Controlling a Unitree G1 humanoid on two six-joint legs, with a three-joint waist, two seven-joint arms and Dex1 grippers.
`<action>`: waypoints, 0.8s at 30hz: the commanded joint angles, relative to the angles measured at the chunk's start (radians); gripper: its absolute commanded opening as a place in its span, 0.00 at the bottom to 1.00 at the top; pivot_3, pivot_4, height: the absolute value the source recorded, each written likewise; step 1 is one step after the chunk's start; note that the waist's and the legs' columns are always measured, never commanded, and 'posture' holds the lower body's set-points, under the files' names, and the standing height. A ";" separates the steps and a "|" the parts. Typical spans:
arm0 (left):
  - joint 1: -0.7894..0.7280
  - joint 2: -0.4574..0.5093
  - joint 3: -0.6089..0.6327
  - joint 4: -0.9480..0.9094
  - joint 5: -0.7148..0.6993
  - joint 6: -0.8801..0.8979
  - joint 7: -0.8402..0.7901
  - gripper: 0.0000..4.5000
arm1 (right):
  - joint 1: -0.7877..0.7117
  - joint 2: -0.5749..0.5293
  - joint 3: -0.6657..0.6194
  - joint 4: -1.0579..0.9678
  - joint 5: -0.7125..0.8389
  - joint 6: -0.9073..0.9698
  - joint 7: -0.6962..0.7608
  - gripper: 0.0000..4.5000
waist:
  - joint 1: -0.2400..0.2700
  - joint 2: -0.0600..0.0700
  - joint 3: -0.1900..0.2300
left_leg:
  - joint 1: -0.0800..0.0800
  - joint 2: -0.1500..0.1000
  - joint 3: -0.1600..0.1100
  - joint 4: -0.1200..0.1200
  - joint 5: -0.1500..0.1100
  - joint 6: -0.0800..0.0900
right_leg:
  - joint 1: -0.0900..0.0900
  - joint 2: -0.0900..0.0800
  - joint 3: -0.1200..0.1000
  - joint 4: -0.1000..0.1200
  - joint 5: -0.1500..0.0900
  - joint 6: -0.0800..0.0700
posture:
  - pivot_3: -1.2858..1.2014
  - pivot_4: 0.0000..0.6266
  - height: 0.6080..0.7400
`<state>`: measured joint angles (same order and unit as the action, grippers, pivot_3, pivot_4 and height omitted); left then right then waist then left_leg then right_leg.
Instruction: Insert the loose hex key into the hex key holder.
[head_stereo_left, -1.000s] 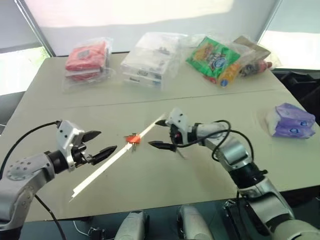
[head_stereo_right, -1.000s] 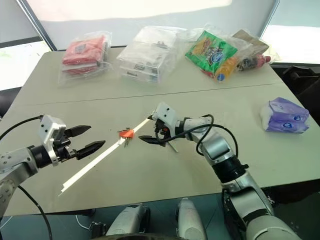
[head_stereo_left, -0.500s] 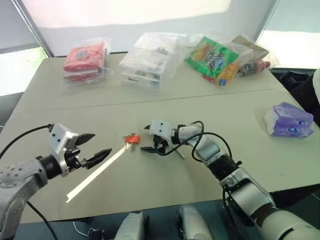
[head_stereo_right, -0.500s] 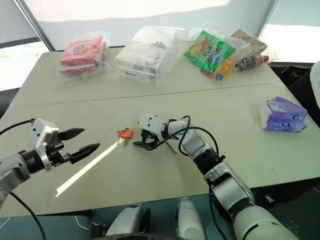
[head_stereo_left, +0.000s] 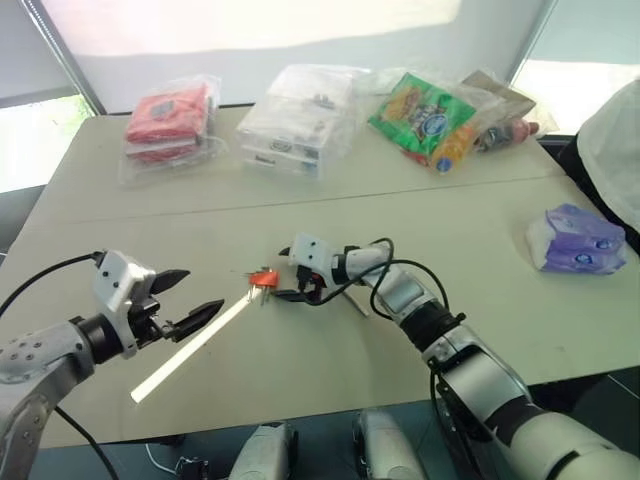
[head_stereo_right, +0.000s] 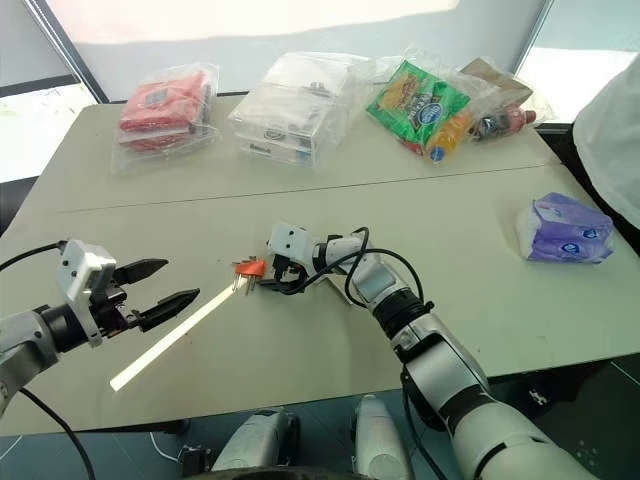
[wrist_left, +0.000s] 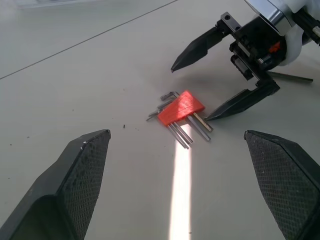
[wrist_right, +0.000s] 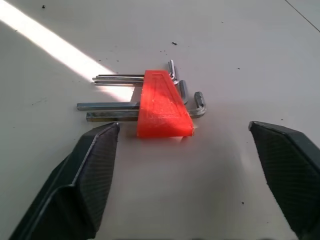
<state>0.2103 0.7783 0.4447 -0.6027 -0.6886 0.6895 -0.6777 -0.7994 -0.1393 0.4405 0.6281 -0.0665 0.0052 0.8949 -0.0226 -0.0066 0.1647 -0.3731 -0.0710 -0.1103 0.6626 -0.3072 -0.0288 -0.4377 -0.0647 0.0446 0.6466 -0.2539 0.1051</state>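
The hex key holder (head_stereo_left: 263, 278) is a small red-orange block with several thin metal keys sticking out, lying flat mid-table across a strip of light. My right gripper (head_stereo_left: 283, 279) reaches in from the right, low over the table and open. Its fingers (wrist_right: 95, 165) stand on either side of the holder, apart from it. The loose hex key (wrist_left: 292, 77), a thin dark rod, lies on the table behind that gripper, also the loose hex key (head_stereo_left: 358, 305) beside the right forearm. My left gripper (head_stereo_left: 203, 290) hovers open and empty to the holder's left, pointing at it.
At the table's far edge lie a red packet (head_stereo_left: 170, 115), clear plastic packs (head_stereo_left: 295, 120) and a green snack bag (head_stereo_left: 425, 105). A purple tissue packet (head_stereo_left: 580, 238) sits at the right. A person's white sleeve (head_stereo_left: 615, 140) shows at the right edge.
My right gripper has swung left and down to the holder, and its fingers now flank it. A person's white sleeve has come in at the right edge. The left gripper has held still.
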 joint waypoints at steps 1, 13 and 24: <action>0.006 -0.004 0.027 -0.036 -0.009 -0.007 0.009 1.00 | -0.013 0.014 -0.005 0.023 -0.019 -0.013 0.000 0.57 | 0.000 0.000 0.000 | 0.000 0.000 0.000 0.000 0.000 0.000 | 0.000 0.000 0.000 0.000 0.000 0.000 | 0.52 0.24 1.00; 0.012 -0.026 0.010 -0.056 -0.011 -0.011 0.034 1.00 | -0.009 -0.054 -0.014 -0.054 -0.140 -0.205 -0.142 0.22 | 0.006 0.000 0.000 | 0.000 0.000 0.000 0.000 0.000 0.000 | 0.000 0.000 0.000 0.000 0.000 0.000 | 0.52 0.24 1.00; -0.295 -0.055 -0.096 0.027 -0.174 0.054 0.017 1.00 | -0.005 -0.357 -0.066 -0.323 -0.504 -0.712 -0.606 0.22 | 0.001 -0.001 0.000 | -0.002 0.000 0.001 0.000 0.003 -0.005 | -0.002 0.000 0.000 0.001 0.000 0.000 | 0.52 0.24 1.00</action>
<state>-0.0622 0.7224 0.3516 -0.5775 -0.8192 0.7346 -0.6497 -0.7880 -0.4890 0.4079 0.3646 -0.5460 -0.6469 0.3463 -0.0219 -0.0075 0.1647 -0.3745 -0.0712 -0.1091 0.6624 -0.3044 -0.0338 -0.4397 -0.0640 0.0449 0.6475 -0.2539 0.1051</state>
